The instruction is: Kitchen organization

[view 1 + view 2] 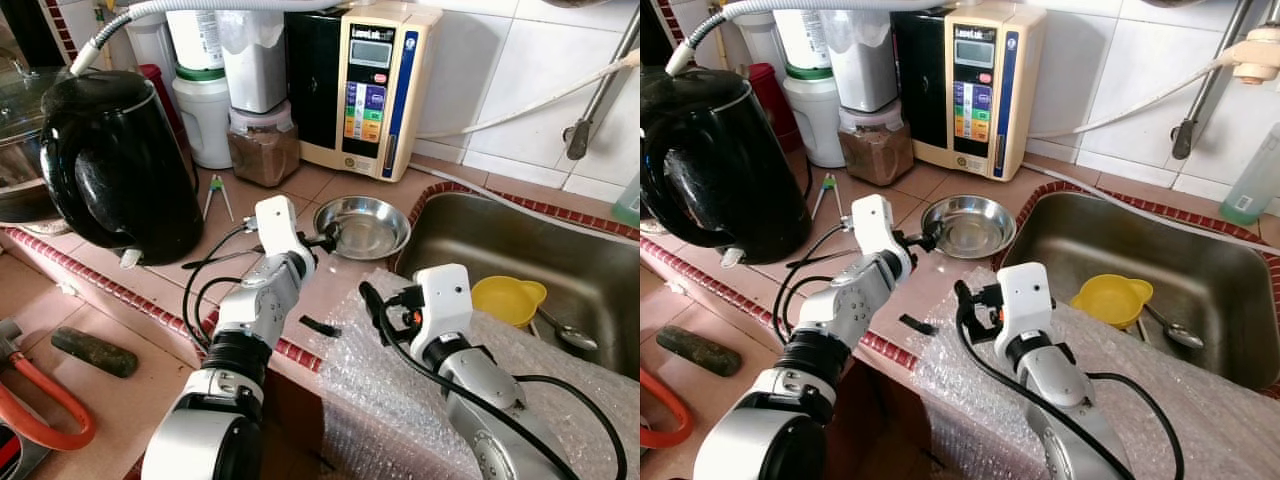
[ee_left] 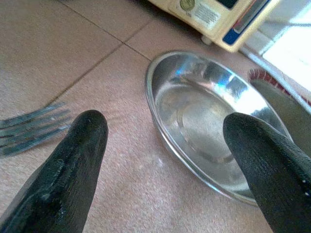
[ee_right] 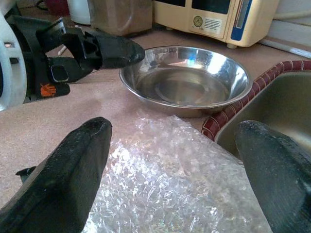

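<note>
Tiled in pinkish brown, the kitchen counter is filling the middle of the head views, with a steel sink sitting at the right of the frame. A black kettle is standing at the upper left, and a cream water machine is standing against the white wall tiles at the top centre, with a jar of brown powder just to its left. A steel bowl is resting on the counter in the centre, right beside the sink rim. The left gripper is hovering at the bowl's near left edge with its fingers spread apart; its wrist view is showing one finger over bare counter and the other finger over the bowl's rim, with a fork lying on the tile nearby. The right gripper is hanging lower centre above a sheet of bubble wrap, its fingers also wide apart and gripping nothing. A yellow funnel and a spoon are lying in the sink.
</note>
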Tool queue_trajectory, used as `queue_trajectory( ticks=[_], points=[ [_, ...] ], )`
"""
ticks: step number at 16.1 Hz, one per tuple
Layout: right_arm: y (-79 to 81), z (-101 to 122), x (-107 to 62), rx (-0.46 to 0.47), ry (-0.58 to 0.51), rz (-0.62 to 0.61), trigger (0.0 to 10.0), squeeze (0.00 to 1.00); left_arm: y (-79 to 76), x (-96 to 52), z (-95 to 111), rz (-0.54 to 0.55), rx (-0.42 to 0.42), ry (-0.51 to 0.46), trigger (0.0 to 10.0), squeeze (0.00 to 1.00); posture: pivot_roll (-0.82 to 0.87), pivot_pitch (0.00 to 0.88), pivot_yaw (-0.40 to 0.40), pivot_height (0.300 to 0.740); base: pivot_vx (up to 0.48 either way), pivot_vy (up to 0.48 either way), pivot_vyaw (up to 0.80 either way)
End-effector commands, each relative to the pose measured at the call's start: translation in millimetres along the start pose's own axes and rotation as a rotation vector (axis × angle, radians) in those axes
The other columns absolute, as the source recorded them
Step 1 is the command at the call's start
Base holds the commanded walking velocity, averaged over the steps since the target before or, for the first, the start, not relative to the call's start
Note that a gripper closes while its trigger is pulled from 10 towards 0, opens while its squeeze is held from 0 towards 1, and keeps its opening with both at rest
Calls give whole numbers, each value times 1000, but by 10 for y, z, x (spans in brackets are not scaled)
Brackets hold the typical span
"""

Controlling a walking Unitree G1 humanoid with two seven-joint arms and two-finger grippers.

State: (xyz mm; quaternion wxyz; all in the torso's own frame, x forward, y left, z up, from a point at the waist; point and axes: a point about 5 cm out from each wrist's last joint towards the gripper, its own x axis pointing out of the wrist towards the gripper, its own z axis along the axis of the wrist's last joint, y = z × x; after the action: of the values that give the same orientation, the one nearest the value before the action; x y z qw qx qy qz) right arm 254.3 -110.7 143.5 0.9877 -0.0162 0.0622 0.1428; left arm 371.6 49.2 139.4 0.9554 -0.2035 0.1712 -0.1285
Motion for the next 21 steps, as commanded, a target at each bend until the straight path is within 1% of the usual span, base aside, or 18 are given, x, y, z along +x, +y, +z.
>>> queue_trajectory(
  ticks=[1, 2, 3, 5, 6, 7, 8, 9, 10, 12, 14, 16, 18, 19, 21],
  points=[
    [-9, 36, 6, -4, -15, -4, 10000, 1000, -193, -3, -139, -56, -8, 37, 10000, 0, -9, 0, 59, 740, 0, 0, 0],
    [-5, 36, 9, -4, -15, -3, 10000, 1000, -212, -3, -171, -61, 16, 53, 10000, 0, -9, 0, 60, 740, 0, 0, 0],
    [-4, 37, 11, -4, -15, -2, 10000, 1000, -216, -4, -184, -63, 21, 59, 10000, 0, -9, 0, 60, 740, 0, 0, 0],
    [9, 45, 16, -4, -16, 5, 10000, 1000, -204, -8, -288, -63, 84, 112, 10000, 0, -11, 0, 62, 740, 0, 0, 0],
    [10, 47, 16, -4, -17, 5, 10000, 1000, -201, -9, -303, -60, 85, 116, 10000, 0, -11, 0, 63, 740, 0, 0, 0],
    [9, 45, 17, -2, -18, 3, 10000, 1000, -199, -7, -353, -59, 108, 143, 6235, 0, -13, 0, 66, 740, 0, 0, 0],
    [10, 45, 18, -2, -18, 2, 10000, 1000, -200, -7, -357, -60, 111, 145, 6235, 0, -13, 0, 66, 740, 0, 0, 0],
    [12, 45, 21, -2, -18, 2, 10000, 1000, -202, -7, -387, -67, 137, 167, 235, 0, -14, 0, 67, 740, 0, 0, 0],
    [13, 46, 24, -2, -19, 2, 10000, 1000, -199, -9, -413, -67, 154, 186, 0, 0, -13, 0, 68, 740, 0, 0, 0],
    [14, 47, 25, -2, -20, 1, 10000, 1000, -196, -10, -424, -67, 162, 194, 0, 0, -13, 0, 68, 740, 0, 0, 0],
    [17, 46, 33, -3, -21, 3, 10000, 1000, -104, -3, -417, -21, 198, 219, 0, 0, -6, 0, 67, 740, 0, 0, 0],
    [19, 44, 43, -5, -22, 5, 10000, 1000, 3, 9, -326, 20, 205, 205, 0, 0, -2, 0, 67, 740, 0, 0, 0],
    [17, 45, 49, -6, -23, 5, 10000, 1000, 79, 17, -243, 50, 202, 190, 0, 0, 2, 0, 67, 740, 0, 0, 0],
    [18, 44, 53, -6, -24, 4, 10000, 1000, 141, 21, -161, 74, 192, 170, 0, 0, 4, 0, 66, 740, 0, 0, 0],
    [17, 42, 58, -6, -24, 5, 10000, 1000, 221, 24, -58, 108, 172, 144, 0, 0, 8, 0, 65, 740, 0, 0, 0]
  ],
)
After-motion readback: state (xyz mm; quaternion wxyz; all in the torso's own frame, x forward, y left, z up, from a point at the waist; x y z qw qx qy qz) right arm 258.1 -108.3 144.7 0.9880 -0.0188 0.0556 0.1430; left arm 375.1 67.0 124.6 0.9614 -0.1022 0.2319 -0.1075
